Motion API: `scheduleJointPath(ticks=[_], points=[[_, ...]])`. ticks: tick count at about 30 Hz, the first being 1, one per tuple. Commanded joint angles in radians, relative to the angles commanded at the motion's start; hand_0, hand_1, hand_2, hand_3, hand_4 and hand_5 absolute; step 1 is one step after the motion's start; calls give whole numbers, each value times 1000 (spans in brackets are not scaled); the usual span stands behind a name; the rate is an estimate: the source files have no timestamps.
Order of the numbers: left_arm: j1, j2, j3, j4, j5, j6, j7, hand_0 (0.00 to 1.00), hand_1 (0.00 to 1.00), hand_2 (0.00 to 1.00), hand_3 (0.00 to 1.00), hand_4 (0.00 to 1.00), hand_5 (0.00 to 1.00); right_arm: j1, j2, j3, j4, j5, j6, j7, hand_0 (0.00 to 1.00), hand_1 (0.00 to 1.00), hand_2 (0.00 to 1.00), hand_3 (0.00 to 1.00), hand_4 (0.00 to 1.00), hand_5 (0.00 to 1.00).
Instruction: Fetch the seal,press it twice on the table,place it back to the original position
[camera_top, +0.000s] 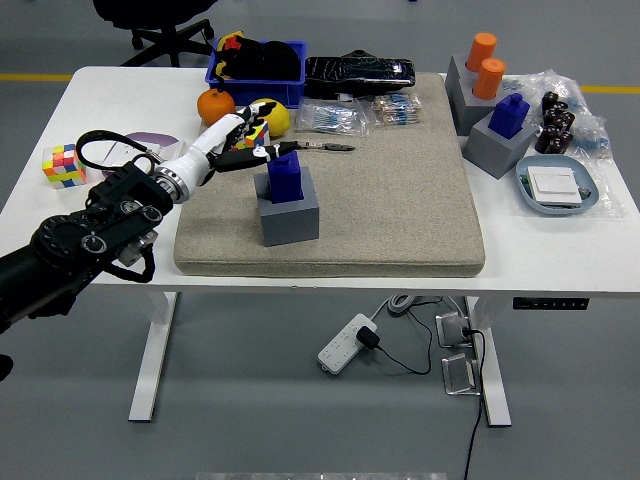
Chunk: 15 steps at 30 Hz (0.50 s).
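Blue is the colour you want to look for: the blue seal (283, 176) sits upright in the top of its grey block (289, 211), on the beige mat (400, 190) toward the mat's left edge, and nothing is gripping it. Your left hand (240, 146) hangs just beyond the seal, toward the table's far left, with the fingers (268, 151) stretched out flat and loose, holding nothing; the tips point right, roughly over the seal's far side, and you can't really tell if they brush it. The black left arm (80, 240) comes in from the lower left corner across the white table (560, 250). Right behind the hand you've got an orange (215, 106), a lemon (274, 112) and a small colour cube that's mostly hidden by the fingers. Another colour cube (62, 165) sits near the table's left edge. Over by the right edge of the mat there's a second blue seal (511, 113) on its own grey block (497, 145), with two orange cylinders (486, 64) in a grey holder toward the far right corner.
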Motion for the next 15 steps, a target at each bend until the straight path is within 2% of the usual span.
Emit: scheduleJointPath(ticks=[2,6,13,15], points=[[-5,31,-25,12,-6,10,-11,998,998,998,998,998,561,-3,1,6,-2,-2,0,0,834,730,698,711,747,510],[-11,74,-57,30,-10,14,-14,998,998,998,998,998,561,-7,2,12,-3,-3,0,0,834,730,698,711,747,510],[-17,116,-41,115,-28,19,2,994,998,998,998,998,572,-4,3,17,2,-2,-3,2,834,730,698,710,748,511],[-15,125,-35,139,-32,19,5,963,998,998,998,998,546,-3,3,18,2,-2,-3,2,834,730,698,711,748,511]])
